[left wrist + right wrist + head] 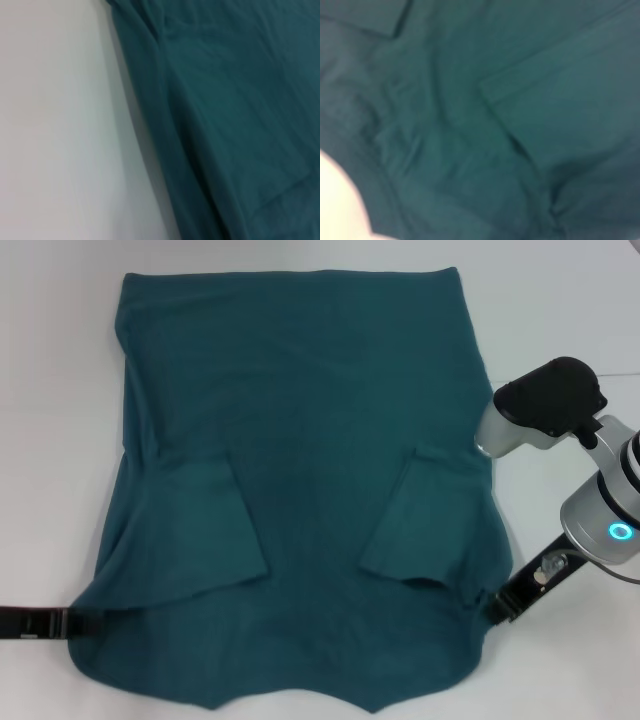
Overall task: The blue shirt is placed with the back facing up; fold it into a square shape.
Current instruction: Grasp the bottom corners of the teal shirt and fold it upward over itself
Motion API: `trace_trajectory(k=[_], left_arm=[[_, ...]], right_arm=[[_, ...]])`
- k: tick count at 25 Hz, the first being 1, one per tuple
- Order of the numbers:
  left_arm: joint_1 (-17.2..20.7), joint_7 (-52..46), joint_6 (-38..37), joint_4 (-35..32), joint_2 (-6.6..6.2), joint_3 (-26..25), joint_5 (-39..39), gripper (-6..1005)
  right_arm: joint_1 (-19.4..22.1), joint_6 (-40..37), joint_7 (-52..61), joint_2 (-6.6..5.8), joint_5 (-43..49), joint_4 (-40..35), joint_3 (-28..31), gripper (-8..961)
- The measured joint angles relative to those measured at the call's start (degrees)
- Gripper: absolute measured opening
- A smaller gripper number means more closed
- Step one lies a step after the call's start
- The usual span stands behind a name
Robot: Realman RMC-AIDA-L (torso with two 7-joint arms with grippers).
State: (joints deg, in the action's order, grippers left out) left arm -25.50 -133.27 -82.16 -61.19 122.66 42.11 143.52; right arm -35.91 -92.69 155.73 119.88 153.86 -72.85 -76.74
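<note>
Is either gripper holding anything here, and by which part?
Both grippers meet the blue shirt: the left gripper at its near left shoulder corner, the right gripper at its near right shoulder corner. The right one is holding it; actual grip cannot be told for the left.

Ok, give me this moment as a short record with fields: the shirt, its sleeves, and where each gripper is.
shirt: the blue shirt lies spread on the white table, plain side up
sleeves: both folded inward onto the body
left gripper: left gripper at the shirt's near left corner, at the fabric edge
right gripper: right gripper at the shirt's near right corner, at the fabric edge
fold progress: sides in, not yet a square
</note>
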Motion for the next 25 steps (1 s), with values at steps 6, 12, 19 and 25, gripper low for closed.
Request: trace_trajectory(k=[6,12,19,25], left_arm=[[0.31,-2.79,-7.12,-1.61,-0.99,-0.06,0.7,9],[0.66,-4.57,-15.71,-4.55,-1.26,-2.26,5.0,8],[1.35,-5.32,-22.63,-5.91,-1.12,-2.89,10.97,8],[2.29,-5.82,-26.73,-6.07,-0.76,-2.67,15.11,9]], right_arm=[[-1.51,-8.09,-4.45,-0.12,0.21,-0.3,1.46,38],[-1.68,-15.11,-8.2,-0.26,0.45,0.19,3.06,38],[-0.19,-21.3,-11.36,-0.36,0.68,0.21,0.69,38],[0.44,-21.62,-11.39,-0.58,1.17,2.01,-2.05,38]])
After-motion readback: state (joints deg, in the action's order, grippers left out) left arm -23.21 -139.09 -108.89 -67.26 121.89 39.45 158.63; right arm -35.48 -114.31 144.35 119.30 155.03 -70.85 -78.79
